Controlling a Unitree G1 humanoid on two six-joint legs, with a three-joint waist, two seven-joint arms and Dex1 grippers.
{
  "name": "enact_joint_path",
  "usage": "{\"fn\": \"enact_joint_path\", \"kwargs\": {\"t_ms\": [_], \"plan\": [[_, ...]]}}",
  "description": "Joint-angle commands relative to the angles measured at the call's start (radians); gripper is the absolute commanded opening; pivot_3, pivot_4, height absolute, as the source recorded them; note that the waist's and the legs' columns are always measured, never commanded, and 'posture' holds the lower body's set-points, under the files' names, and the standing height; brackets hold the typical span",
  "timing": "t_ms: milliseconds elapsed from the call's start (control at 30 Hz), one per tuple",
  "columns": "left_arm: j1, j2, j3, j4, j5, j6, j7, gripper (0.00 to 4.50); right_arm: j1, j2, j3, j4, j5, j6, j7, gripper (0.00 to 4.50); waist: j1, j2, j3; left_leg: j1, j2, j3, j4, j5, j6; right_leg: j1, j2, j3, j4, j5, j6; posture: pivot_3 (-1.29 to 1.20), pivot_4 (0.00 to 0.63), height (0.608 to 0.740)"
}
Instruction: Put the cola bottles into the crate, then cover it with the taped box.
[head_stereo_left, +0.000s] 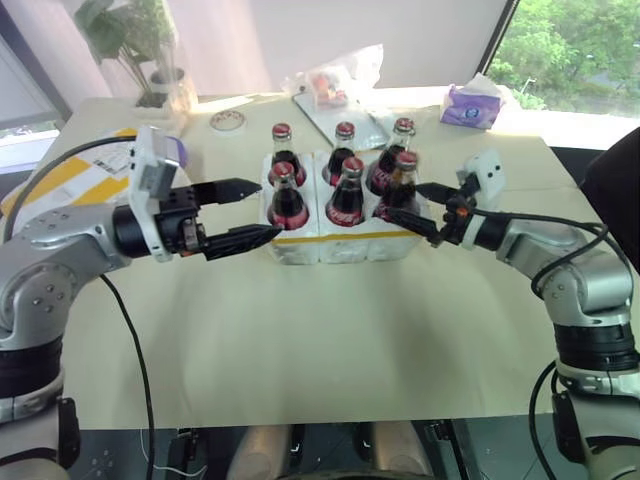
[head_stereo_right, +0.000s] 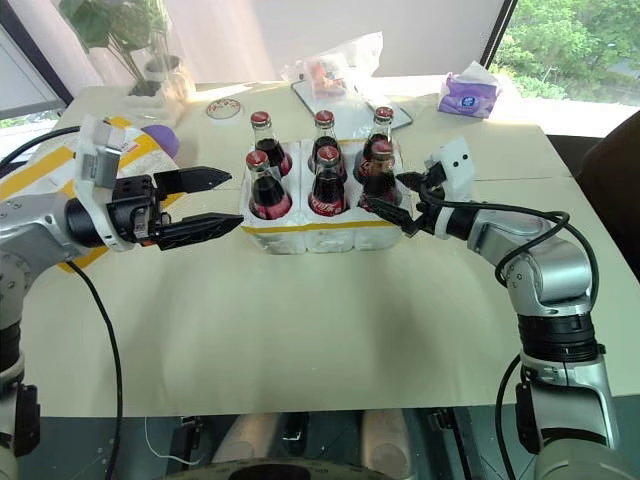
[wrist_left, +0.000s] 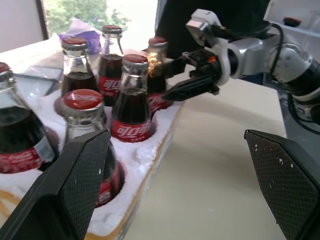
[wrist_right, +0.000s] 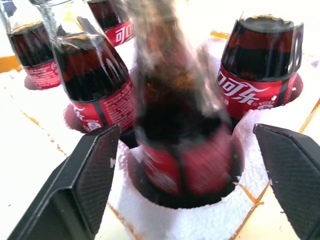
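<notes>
The crate (head_stereo_left: 340, 245), a low white foam tray with a yellow band, sits mid-table. Several cola bottles stand in its wells, among them the front-left one (head_stereo_left: 288, 200) and the front-middle one (head_stereo_left: 347, 195). My right gripper (head_stereo_left: 405, 199) is open, and its fingers straddle the front-right bottle (wrist_right: 180, 135) with a gap on each side. Just off the crate's left end, my left gripper (head_stereo_left: 265, 210) hangs open with nothing in it. The taped box (head_stereo_left: 60, 185), white with yellow bands, lies at the far left behind my left arm.
Behind the crate lie a plastic bag of packets (head_stereo_left: 335, 80), a purple tissue pack (head_stereo_left: 470, 105), a roll of tape (head_stereo_left: 227, 121) and a potted plant (head_stereo_left: 150, 60). Bare tabletop (head_stereo_left: 330, 330) stretches in front of the crate.
</notes>
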Motion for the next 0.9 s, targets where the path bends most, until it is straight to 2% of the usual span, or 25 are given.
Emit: {"fn": "enact_joint_path", "kwargs": {"t_ms": [33, 100, 333, 433, 533, 667, 900], "plan": [[0.045, 0.021, 0.084, -0.04, 0.034, -0.036, 0.058, 4.5, -0.006, -0.062, -0.077, -0.097, 0.082, 0.039, 0.069, 4.46, 0.0, 0.0, 0.0, 0.0, 0.0, 0.0, 0.0, 0.0, 0.0, 0.0, 0.0, 0.0, 0.0, 0.0, 0.0, 0.0, 0.15, 0.74], [0.085, 0.041, 0.139, -0.052, 0.071, -0.051, 0.104, 4.5, -0.001, -0.109, -0.115, -0.129, 0.14, 0.07, 0.125, 4.46, 0.001, 0.0, 0.0, 0.0, 0.0, 0.0, -0.001, 0.0, 0.0, 0.0, -0.001, 0.0, 0.0, 0.0, 0.0, 0.0, 0.15, 0.74], [0.384, 0.176, 0.341, -0.102, 0.428, -0.215, 0.173, 4.5, -0.01, -0.259, -0.229, -0.138, 0.281, 0.109, 0.291, 4.46, -0.001, -0.001, 0.0, 0.001, 0.001, 0.0, -0.001, 0.0, 0.0, 0.0, -0.003, 0.0, -0.001, -0.002, -0.004, 0.0, 0.15, 0.74], [0.587, 0.174, 0.469, -0.114, 0.609, -0.293, 0.177, 4.5, -0.033, -0.289, -0.23, -0.089, 0.287, 0.121, 0.319, 4.46, -0.007, -0.001, 0.0, 0.001, 0.001, 0.001, -0.001, -0.001, 0.0, 0.0, -0.004, 0.0, -0.002, -0.003, -0.005, 0.0, 0.15, 0.74], [0.719, 0.133, 0.538, -0.1, 0.713, -0.333, 0.2, 4.5, -0.038, -0.299, -0.216, -0.076, 0.29, 0.115, 0.345, 4.46, -0.002, -0.001, 0.0, 0.0, 0.001, 0.001, -0.002, -0.001, 0.0, 0.0, -0.005, 0.001, -0.003, -0.003, -0.006, 0.0, 0.15, 0.74], [0.816, 0.115, 0.476, 0.003, 0.904, -0.382, 0.301, 4.5, -0.059, -0.282, -0.183, -0.087, 0.282, 0.084, 0.371, 4.46, 0.004, -0.001, 0.0, 0.0, 0.001, 0.001, -0.004, -0.002, -0.002, 0.0, -0.006, 0.0, -0.004, -0.004, -0.006, 0.0, 0.15, 0.74], [0.741, 0.125, 0.258, 0.193, 1.151, -0.434, 0.491, 4.5, -0.095, -0.25, -0.162, -0.082, 0.29, 0.085, 0.363, 4.46, 0.003, -0.002, 0.0, 0.0, 0.001, 0.001, -0.004, -0.003, -0.002, 0.0, -0.006, 0.0, -0.006, -0.004, -0.006, 0.0, 0.15, 0.74]]}}
